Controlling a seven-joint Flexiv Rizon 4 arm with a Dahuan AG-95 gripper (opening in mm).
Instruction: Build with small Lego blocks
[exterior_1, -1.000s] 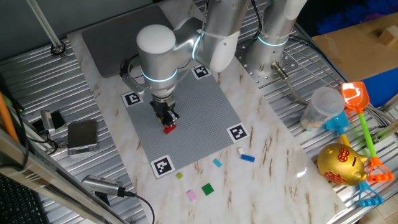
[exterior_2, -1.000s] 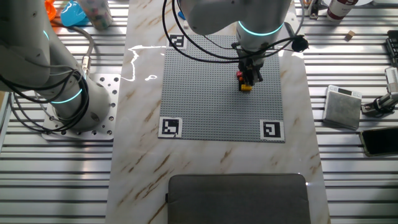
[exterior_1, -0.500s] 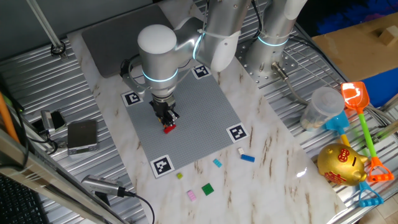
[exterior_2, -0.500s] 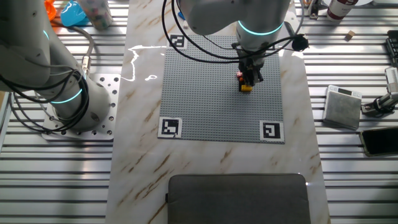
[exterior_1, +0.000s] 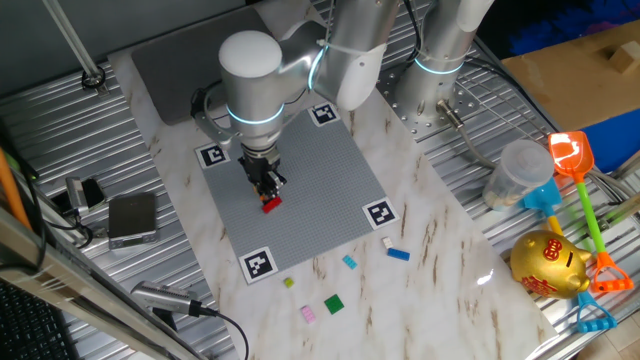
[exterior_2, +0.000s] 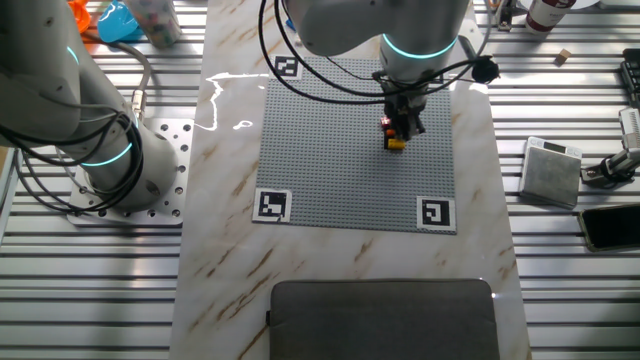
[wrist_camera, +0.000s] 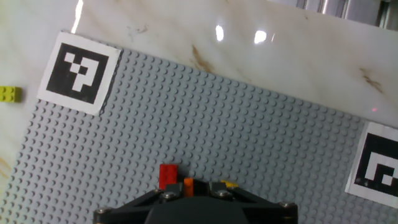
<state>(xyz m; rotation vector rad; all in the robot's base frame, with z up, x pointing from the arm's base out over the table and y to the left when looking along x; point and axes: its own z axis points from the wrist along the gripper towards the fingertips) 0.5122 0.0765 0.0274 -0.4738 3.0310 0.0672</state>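
Note:
My gripper (exterior_1: 267, 188) stands low over the left part of the grey studded plate (exterior_1: 320, 170). In the hand view the gripper (wrist_camera: 193, 190) has its two fingertips close on a small orange brick (wrist_camera: 189, 185). A red brick (wrist_camera: 168, 175) sits on the plate right beside the left fingertip, and a yellow brick (wrist_camera: 229, 184) peeks out by the right one. The red brick (exterior_1: 270, 205) shows below the fingers in one fixed view. The other fixed view shows the gripper (exterior_2: 402, 126) with the yellow brick (exterior_2: 396, 142) and the red brick (exterior_2: 386, 122) at its tip.
Loose bricks lie on the marble in front of the plate: white (exterior_1: 386, 242), blue (exterior_1: 399, 254), light blue (exterior_1: 350, 262), yellow-green (exterior_1: 289, 283), green (exterior_1: 333, 304), pink (exterior_1: 308, 314). Marker squares (exterior_1: 260, 266) sit at the plate's corners. A second arm's base (exterior_1: 430, 95) stands behind.
The arm has shifted very slightly toward the back left. The gripper stays low over the same bricks on the plate.

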